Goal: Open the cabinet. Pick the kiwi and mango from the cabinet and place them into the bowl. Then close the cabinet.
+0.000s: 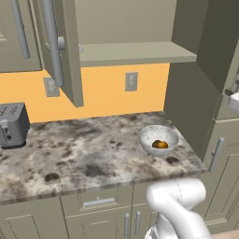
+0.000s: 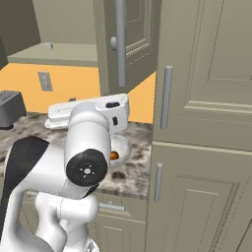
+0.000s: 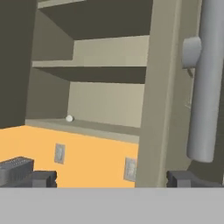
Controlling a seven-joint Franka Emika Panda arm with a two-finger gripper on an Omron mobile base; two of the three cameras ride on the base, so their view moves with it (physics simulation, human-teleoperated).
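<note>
Grey-beige cabinet [image 1: 135,51] doors hang open, its shelf bare; kiwi [image 1: 156,144] and mango [image 1: 162,145] sit touching in the bowl [image 1: 158,139] on the surface [image 1: 84,154]. Jaws [image 3: 111,178] are spread, empty, beside the door's handle [image 3: 205,83]. A glancing push could slip off the bar and leave the door ajar, or swing the arm into the door edge

Silver toaster [image 1: 12,124] on speckled counter [image 1: 84,158], wall outlets [image 1: 131,81] on orange backsplash [image 1: 107,93]
</note>
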